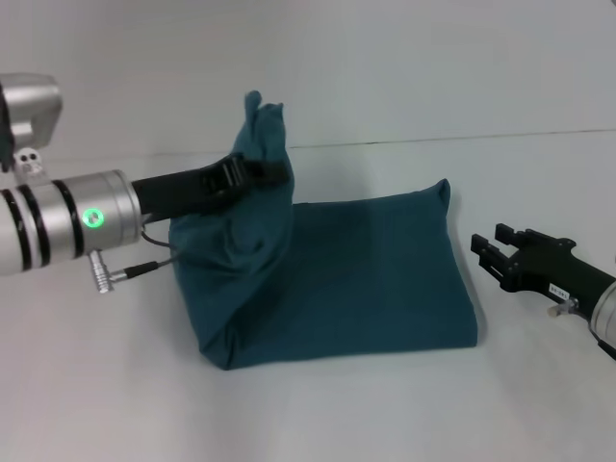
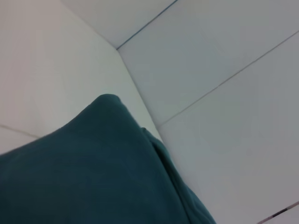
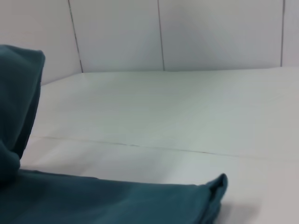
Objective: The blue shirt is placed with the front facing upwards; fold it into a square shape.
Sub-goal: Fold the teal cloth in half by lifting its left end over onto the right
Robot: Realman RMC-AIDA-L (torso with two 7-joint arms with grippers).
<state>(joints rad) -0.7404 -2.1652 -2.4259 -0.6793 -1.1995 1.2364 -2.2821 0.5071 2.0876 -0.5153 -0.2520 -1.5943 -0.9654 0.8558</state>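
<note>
The blue shirt (image 1: 356, 279) lies on the white table as a folded teal slab, plain side up. Its left part is pulled up into a peak (image 1: 258, 130). My left gripper (image 1: 252, 171) is shut on that raised cloth, well above the table. The left wrist view shows the lifted teal fabric (image 2: 93, 172) close up. My right gripper (image 1: 489, 252) hovers open just right of the shirt's right edge, holding nothing. In the right wrist view the shirt (image 3: 107, 203) shows its flat part and a corner, with the raised fold at one side.
The white table (image 1: 385, 404) extends around the shirt on every side. A white wall (image 1: 404, 67) rises behind the table's far edge.
</note>
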